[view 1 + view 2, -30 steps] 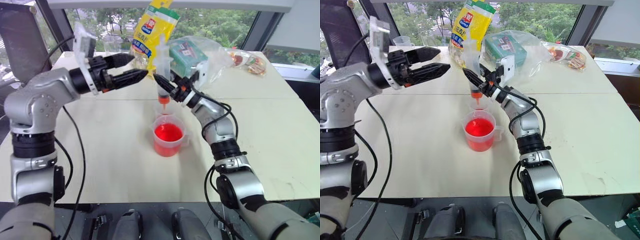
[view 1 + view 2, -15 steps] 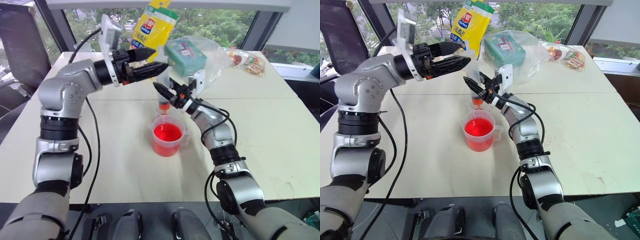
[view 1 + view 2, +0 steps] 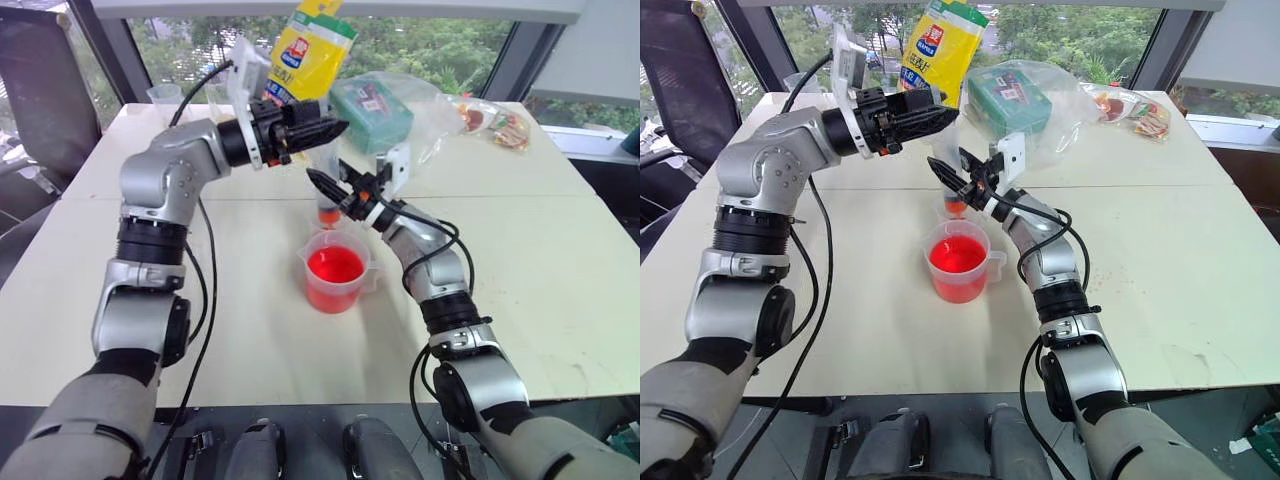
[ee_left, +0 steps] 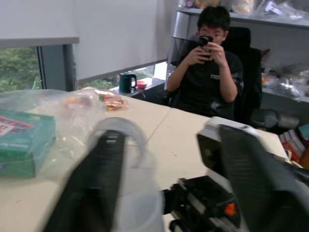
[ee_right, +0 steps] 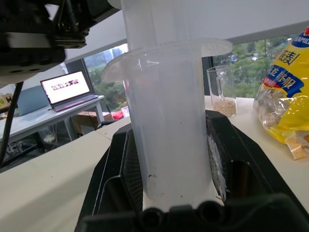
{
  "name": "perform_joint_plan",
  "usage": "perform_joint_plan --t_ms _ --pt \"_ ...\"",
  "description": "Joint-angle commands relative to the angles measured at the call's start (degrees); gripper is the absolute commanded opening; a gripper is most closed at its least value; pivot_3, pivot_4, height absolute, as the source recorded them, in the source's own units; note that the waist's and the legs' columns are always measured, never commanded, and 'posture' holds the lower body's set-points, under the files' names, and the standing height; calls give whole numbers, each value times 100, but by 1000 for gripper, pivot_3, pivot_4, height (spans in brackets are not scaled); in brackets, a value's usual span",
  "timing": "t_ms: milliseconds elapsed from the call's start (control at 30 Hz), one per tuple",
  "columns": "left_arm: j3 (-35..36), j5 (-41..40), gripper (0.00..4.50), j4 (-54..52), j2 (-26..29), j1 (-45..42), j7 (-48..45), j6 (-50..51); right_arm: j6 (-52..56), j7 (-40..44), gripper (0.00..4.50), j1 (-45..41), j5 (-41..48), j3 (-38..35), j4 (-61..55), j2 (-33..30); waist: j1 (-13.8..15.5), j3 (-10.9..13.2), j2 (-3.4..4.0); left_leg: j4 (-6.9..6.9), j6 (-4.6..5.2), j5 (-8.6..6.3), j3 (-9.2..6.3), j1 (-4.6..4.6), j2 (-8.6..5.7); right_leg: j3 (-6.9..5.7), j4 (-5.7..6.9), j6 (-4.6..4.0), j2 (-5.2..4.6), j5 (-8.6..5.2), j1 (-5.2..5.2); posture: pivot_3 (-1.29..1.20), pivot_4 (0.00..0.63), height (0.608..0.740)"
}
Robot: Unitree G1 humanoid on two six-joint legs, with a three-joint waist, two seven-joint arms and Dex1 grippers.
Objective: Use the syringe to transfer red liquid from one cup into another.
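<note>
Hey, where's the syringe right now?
The clear plastic syringe stands upright mid-table in the head views, clamped in the right end effector, its orange-red tip over the slim clear cup behind the red-filled measuring cup.

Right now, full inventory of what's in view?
syringe: 1, clear barrel, orange-red tip, upright over the slim cup
slim cup: 1, clear, just behind the measuring cup
measuring cup: 1, clear, red liquid inside, table centre
yellow bag: 1, standing at the far edge
green box: 1, inside a clear plastic bag, far side
snack packet: 1, red-orange, far right
cup with brownish contents: 1, clear, beside the yellow bag
laptop: 1, open, on a far desk
person: 1, dark shirt, seated, holding a phone
left claw: fingers around the syringe's top
right claw: shut on the syringe barrel
</note>
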Motion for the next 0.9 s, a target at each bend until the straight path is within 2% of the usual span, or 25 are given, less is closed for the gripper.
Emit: perform_joint_plan --t_ms 33,100,133,900 --pt "-56 73 1255 -26 -110 -122 -167 -107 -106 18 1437 -123 3 -2 -382 20 2 0 0 0 0 0 0 0 0 0 0 0 0 0 0 0 150 740" --pt "-60 109 234 5 -135 -114 -194 -132 -106 32 1437 -125 -16 -7 -397 3 6 0 0 0 0 0 0 0 0 0 0 0 0 0 0 0 150 740" --pt "-56 127 66 24 -146 -111 -206 -144 -107 40 1437 -126 -26 -8 -404 -6 6 0 0 0 0 0 0 0 0 0 0 0 -1 0 0 0 150 740" --pt "-304 448 66 -304 -325 484 -340 -42 244 105 1437 -429 159 -197 -856 -201 6 0 0 0 1 -1 0 0 0 0 0 0 -1 0 0 0 150 740"
